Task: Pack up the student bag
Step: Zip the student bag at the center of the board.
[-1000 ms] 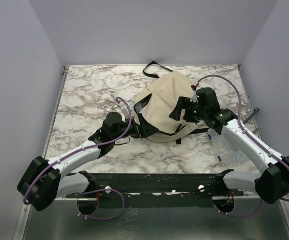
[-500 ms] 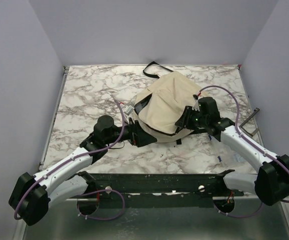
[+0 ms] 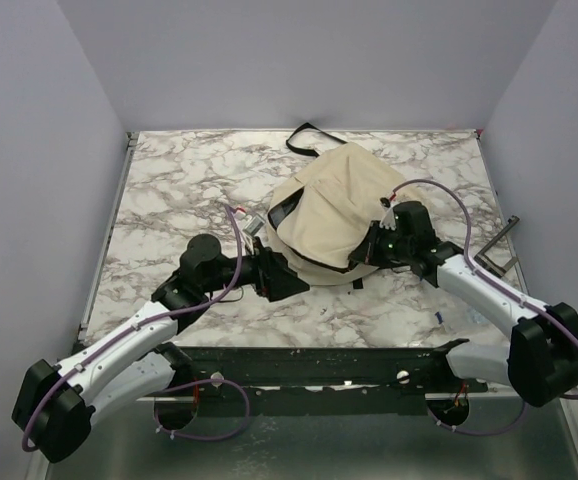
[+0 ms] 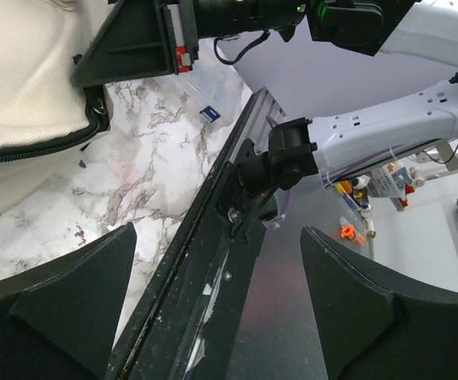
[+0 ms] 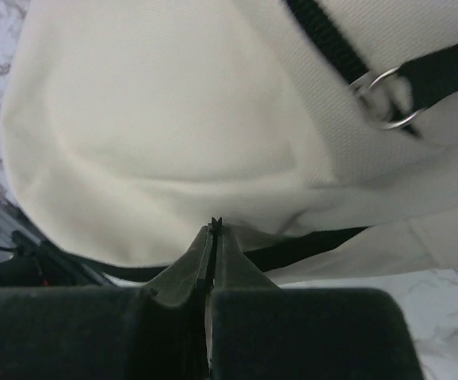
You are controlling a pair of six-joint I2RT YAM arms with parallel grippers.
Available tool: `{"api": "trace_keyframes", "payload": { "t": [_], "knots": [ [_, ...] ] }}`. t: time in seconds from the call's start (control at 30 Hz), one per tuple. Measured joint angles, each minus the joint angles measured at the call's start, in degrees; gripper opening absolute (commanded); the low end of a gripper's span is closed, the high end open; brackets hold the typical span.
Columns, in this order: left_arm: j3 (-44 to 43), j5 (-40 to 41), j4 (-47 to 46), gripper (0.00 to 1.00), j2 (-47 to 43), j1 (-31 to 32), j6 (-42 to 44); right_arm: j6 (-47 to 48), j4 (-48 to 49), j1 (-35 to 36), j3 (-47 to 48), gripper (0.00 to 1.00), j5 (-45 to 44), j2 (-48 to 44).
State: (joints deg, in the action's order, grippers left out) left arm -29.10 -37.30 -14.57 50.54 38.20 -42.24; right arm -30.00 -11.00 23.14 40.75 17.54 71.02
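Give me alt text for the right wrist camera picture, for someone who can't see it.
The right gripper, its jaws shut, points at the lower edge of a cream fabric backpack that fills most of the view. A black strap crosses the top right, and marble table shows at the bottom right.

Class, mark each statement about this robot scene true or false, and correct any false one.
1. The student bag lies on the marble table. True.
2. The right end effector stands wide open. False: its fingers are pressed shut at the bag's near edge.
3. The left end effector is open and holds nothing. True.
4. The bag is black with white straps. False: it is cream-beige, with a black strap.
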Motion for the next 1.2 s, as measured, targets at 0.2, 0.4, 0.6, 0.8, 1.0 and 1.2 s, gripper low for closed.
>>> {"api": "trace_keyframes", "payload": {
  "t": [0.2,0.4,0.6,0.8,1.0,1.2],
  "knots": [
    [1.2,2.9,1.7,0.86,-3.5,0.7,4.2,-11.8,6.1,6.8,-5.4,0.01,5.1,-7.1],
    [7.8,15.8,-1.2,0.84,-10.3,8.2,10.7,-25.8,21.8,14.8,-8.7,0.04,9.4,-1.9],
    [9.2,24.8,-4.4,0.76,-7.7,13.2,14.1,-25.3,13.9,15.8,-4.9,0.61,6.7,-4.1],
    [6.8,27.2,-4.5,0.78,-0.2,13.9,12.3,-25.8,0.9,15.0,-2.8,0.87,-5.2,-13.0],
    [-1.5,36.1,5.4,0.72,4.2,18.1,8.2,-33.7,-7.1,13.5,-4.7,0.84,-16.2,-19.0],
    [-15.0,47.8,27.2,0.72,11.6,21.3,-4.0,-47.4,-7.3,13.5,-10.7,0.83,-18.5,-19.9]
  ]
}}
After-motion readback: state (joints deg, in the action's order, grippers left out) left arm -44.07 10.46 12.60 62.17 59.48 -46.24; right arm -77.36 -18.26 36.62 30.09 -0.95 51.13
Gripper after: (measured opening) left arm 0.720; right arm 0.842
